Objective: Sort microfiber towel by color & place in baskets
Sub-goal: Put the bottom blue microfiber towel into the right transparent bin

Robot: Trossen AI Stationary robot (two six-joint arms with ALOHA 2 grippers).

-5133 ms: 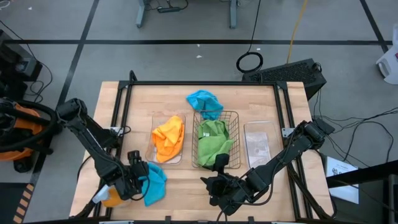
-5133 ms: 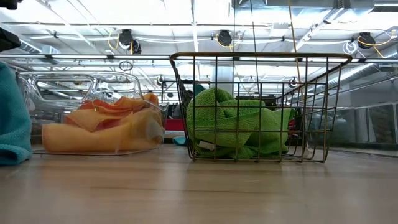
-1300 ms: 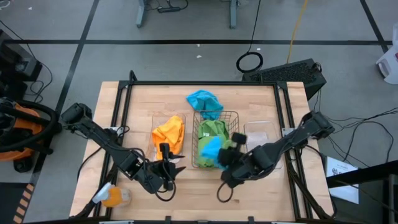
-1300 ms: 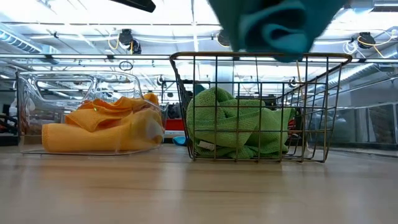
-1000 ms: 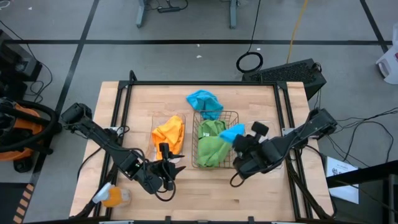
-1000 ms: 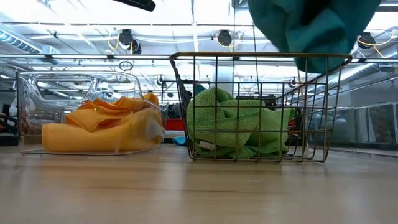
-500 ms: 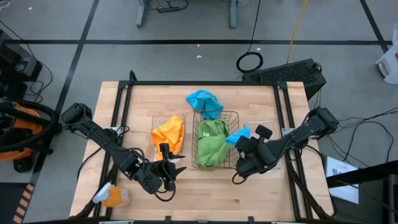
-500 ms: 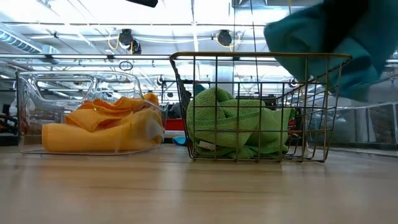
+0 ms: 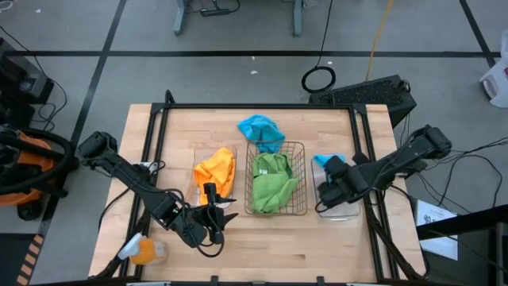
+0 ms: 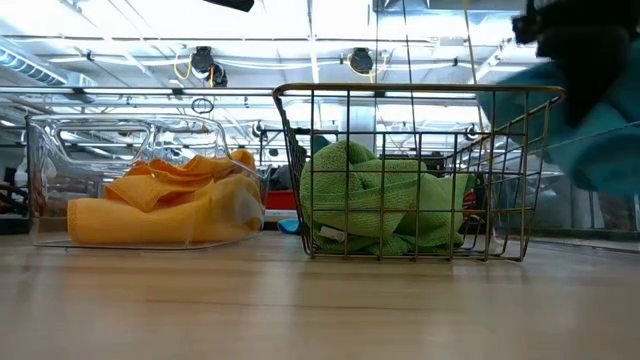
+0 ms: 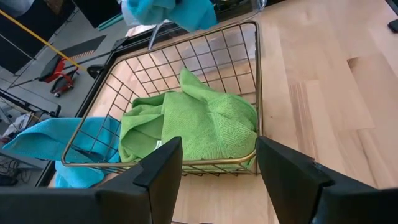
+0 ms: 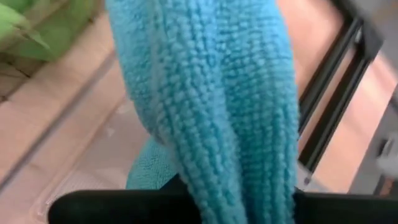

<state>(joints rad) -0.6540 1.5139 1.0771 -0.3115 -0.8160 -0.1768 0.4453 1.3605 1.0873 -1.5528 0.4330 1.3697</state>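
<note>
- Right now my right claw [image 9: 328,176], clamped on a blue towel [image 9: 324,162], hangs over the empty clear basket [image 9: 334,213] at three o'clock.
- I should lower inside its walls before releasing.
- My left claw [image 9: 216,216] waits, fingers apart.

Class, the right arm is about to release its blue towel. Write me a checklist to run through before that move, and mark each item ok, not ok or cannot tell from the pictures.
1. Right hand grips the blue towel: ok.
2. Towel is over the clear basket on the right: ok.
3. That basket holds no other colour: cannot tell, the arm hides most of it.
4. Green towels lie in the wire basket, orange towels in the left clear basket: ok.
5. Left hand waits, open, away from the drop: ok.
6. Second blue towel sorted: not ok, lying on the table.
</note>
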